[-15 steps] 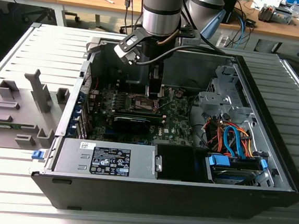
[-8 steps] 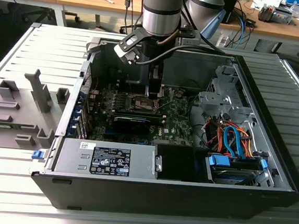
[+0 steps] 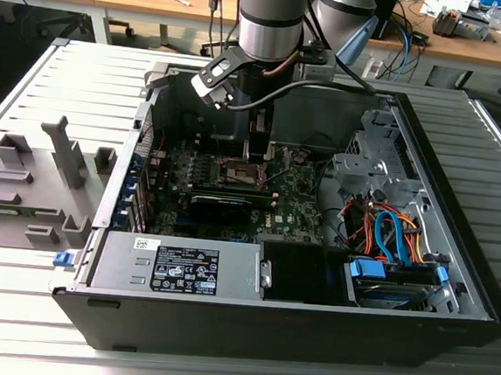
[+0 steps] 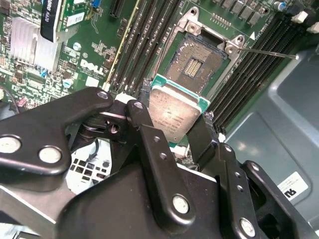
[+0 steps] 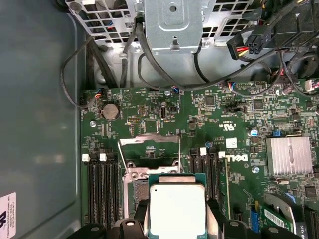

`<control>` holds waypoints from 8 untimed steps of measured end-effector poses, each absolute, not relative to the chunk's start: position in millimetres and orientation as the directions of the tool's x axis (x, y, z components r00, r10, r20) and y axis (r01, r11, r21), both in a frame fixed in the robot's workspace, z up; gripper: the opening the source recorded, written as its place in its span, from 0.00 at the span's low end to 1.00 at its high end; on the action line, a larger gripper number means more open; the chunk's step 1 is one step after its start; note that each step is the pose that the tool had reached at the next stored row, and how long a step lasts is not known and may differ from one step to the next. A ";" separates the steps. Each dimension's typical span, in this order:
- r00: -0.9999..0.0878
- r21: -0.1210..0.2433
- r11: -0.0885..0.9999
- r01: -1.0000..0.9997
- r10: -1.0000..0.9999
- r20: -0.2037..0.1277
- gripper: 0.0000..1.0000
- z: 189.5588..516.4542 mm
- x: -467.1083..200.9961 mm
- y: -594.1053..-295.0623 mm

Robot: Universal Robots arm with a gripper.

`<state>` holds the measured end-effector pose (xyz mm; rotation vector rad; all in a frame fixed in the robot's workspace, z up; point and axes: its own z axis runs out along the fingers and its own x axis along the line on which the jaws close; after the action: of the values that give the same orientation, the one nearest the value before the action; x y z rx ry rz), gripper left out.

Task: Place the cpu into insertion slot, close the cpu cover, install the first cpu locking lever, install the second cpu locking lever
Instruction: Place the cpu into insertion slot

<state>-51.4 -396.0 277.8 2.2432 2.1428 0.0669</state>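
Note:
My gripper is shut on the cpu, a flat square chip with a silvery top and green edge, held by two opposite edges between the black fingers. The chip hangs a little above the board, just off to one side of the insertion slot, whose dark pin field lies bare. In the first wrist view the cpu covers part of the insertion slot, and the cpu cover stands flipped open beyond it. A thin locking lever sticks out free. In the exterior view the gripper reaches down into the case.
Black memory slots flank the socket on both sides. A finned silver heatsink sits on the board. A metal drive cage and cable bundles crowd one side. The power supply lies at the case front, and a grey fixture stands outside.

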 end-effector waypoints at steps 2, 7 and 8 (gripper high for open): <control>0.045 0.055 -0.045 0.997 0.999 0.005 0.54 277.7 -51.3 -396.0; 0.045 0.049 -0.046 0.998 0.999 0.004 0.54 277.6 -51.4 -396.0; 0.045 0.049 -0.046 0.998 0.999 0.004 0.54 277.6 -51.4 -396.0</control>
<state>-51.4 -396.0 277.6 2.2475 2.1474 0.0574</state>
